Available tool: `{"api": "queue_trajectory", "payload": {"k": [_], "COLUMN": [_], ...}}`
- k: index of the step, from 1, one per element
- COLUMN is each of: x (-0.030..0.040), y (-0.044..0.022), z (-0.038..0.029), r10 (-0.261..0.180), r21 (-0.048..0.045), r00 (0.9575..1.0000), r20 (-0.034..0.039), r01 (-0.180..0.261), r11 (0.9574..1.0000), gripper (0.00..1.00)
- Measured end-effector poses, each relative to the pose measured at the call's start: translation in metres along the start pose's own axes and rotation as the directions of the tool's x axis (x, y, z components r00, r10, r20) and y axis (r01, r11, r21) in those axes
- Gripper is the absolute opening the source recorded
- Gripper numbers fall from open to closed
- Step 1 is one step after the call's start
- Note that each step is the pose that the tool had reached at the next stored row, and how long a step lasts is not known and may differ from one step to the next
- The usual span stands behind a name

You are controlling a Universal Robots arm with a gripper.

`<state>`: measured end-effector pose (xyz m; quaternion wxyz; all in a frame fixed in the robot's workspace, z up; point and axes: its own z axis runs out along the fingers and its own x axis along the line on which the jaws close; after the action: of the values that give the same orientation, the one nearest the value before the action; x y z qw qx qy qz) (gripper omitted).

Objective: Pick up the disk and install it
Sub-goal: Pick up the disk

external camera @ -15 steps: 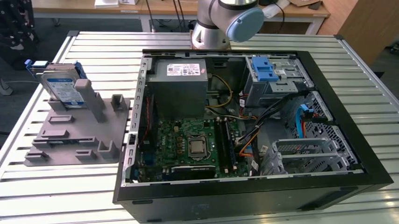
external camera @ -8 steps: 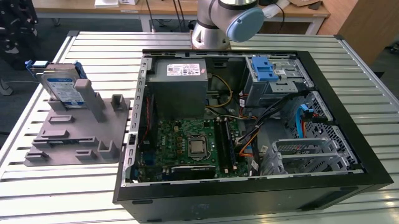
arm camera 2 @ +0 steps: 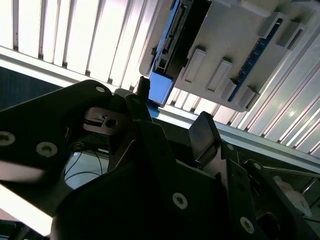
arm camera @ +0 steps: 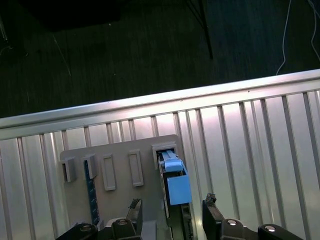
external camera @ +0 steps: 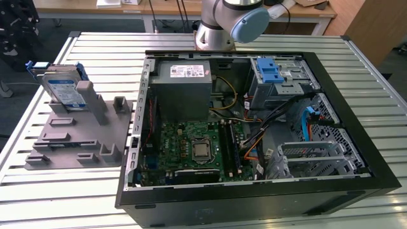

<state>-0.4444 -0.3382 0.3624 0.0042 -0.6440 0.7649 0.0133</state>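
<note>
- Two dark fingers [arm camera: 134, 214] of the claw [arm camera: 172, 214] are spread apart in the first wrist view. The disk [arm camera: 172, 175] is seen edge-on between them, and neither finger visibly touches it.
- In the second wrist view the claw [arm camera 2: 172, 117] is again spread. The disk's blue carrier tab [arm camera 2: 160, 87] pokes out beside the grey holder [arm camera 2: 240, 45].
- The exterior view gives the wider layout. The disk [external camera: 64, 90] stands upright in the grey holder [external camera: 76, 138] on the slatted desk [external camera: 64, 191]. It is at the exterior view's left, beside the open computer case [external camera: 254, 202].
- Inside the case sits a metal cage with a blue latch [external camera: 273, 76].
- The arm [external camera: 222, 24] is cut off by the picture's upper edge.
- The disk's label is hidden in both wrist views.
- I cannot tell how high the claw is above the disk.
</note>
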Motion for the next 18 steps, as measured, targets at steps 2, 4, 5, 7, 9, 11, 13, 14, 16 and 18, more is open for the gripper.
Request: {"api": "queue_trajectory", "payload": {"k": [2, 4, 5, 7, 9, 11, 13, 14, 16, 18], "x": [0.0000, 0.0000, 0.0000, 0.0000, 0.0000, 0.0000, 0.0001, 0.0001, 0.0001, 0.0001], "y": [0.0000, 0.0000, 0.0000, 0.0000, 0.0000, -0.0001, 0.0000, -0.0001, -0.0001, -0.0001], "z": [0.0000, 0.0001, 0.0000, 0.0001, 0.0001, 0.0005, 0.0018, 0.0030, 0.0065, 0.0101], "r10": [-0.001, -0.001, -0.001, -0.001, -0.001, -0.001, -0.001, -0.001, -0.002, -0.012], "r21": [-0.0001, 0.0000, -0.0001, 0.0000, 0.0000, 0.0001, 0.0002, 0.0003, 0.0003, 0.0000], "r00": [1.0000, 1.0000, 1.0000, 1.0000, 1.0000, 1.0000, 1.0000, 1.0000, 1.0000, 0.9999], "r20": [0.0000, 0.0000, 0.0000, 0.0000, 0.0000, 0.0001, -0.0005, -0.0009, -0.0011, -0.0012], "r01": [0.001, 0.001, 0.001, 0.001, 0.001, 0.001, 0.001, 0.001, 0.002, 0.012], "r11": [1.0000, 1.0000, 1.0000, 1.0000, 1.0000, 1.0000, 1.0000, 1.0000, 1.0000, 0.9999], "gripper": [0.59, 0.59, 0.59, 0.59, 0.59, 0.59, 0.59, 0.59, 0.59, 0.59]}}
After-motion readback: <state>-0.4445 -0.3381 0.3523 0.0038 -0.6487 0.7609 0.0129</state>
